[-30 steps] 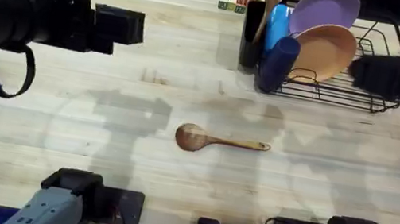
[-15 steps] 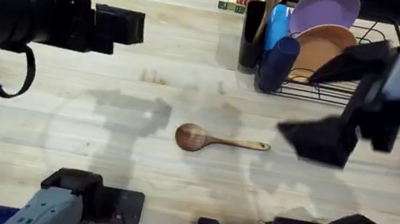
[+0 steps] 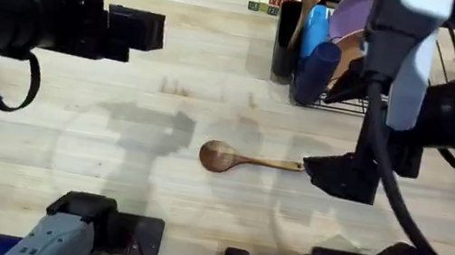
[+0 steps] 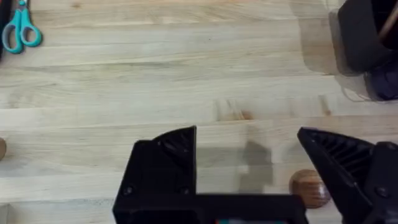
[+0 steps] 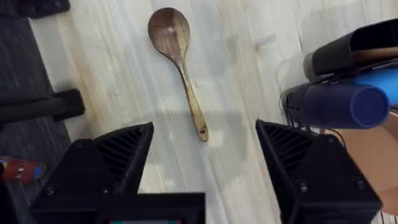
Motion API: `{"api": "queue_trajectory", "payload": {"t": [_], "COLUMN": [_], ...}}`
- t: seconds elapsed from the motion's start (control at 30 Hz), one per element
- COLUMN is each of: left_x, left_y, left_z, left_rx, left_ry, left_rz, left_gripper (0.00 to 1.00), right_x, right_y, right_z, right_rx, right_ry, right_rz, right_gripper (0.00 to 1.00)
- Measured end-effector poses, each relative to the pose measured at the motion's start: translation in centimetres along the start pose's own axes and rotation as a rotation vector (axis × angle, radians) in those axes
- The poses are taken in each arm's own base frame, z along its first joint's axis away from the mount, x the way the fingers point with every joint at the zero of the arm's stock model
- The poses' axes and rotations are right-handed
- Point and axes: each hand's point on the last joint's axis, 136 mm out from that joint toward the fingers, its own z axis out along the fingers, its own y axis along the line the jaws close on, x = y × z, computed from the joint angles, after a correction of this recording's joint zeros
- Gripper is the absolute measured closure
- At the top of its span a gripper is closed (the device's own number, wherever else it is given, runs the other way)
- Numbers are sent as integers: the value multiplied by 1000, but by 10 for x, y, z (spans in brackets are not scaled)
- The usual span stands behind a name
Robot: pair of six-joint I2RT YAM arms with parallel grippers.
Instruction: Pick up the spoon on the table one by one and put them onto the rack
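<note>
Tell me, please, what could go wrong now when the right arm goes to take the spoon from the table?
1. The right gripper, open, hovers over the handle's far tip of the spoon, not its middle. A grip that far out may let the heavier bowl tip down or slip out.
2. The handle is slim and lies flat on the table, so the fingers may scrape the wood or miss.
3. The rack already looks crowded with plates, so placing could knock them.

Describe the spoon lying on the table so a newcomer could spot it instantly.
On the pale wood table, look in front of the black wire rack, near the table's middle. The spoon lies flat and alone there, handle tip by the right gripper. It is brown wood with a darker round bowl and a slim, straight, lighter handle.
</note>
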Motion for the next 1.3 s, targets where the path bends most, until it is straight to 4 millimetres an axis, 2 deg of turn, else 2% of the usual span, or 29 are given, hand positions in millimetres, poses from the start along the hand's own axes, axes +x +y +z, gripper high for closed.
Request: {"api": "queue_trajectory", "payload": {"t": [0.43, 0.67, 0.87, 0.9, 1.3], "left_x": [0, 0, 0, 0, 0], "left_y": [0, 0, 0, 0, 0], "left_z": [0, 0, 0, 0, 0], "left_rx": [0, 0, 0, 0, 0], "left_ry": [0, 0, 0, 0, 0], "left_rz": [0, 0, 0, 0, 0], "left_gripper": [7, 7, 7, 8, 7], "right_x": [-6, -7, -7, -6, 10], "right_y": [-3, 1, 6, 11, 17], "right_z": [1, 12, 35, 51, 109], "right_rx": [19, -26, -108, -161, -315], "right_ry": [-17, 5, 54, 92, 242], "right_rz": [-90, -168, -196, -221, -227], "right_gripper": [6, 7, 6, 6, 6]}}
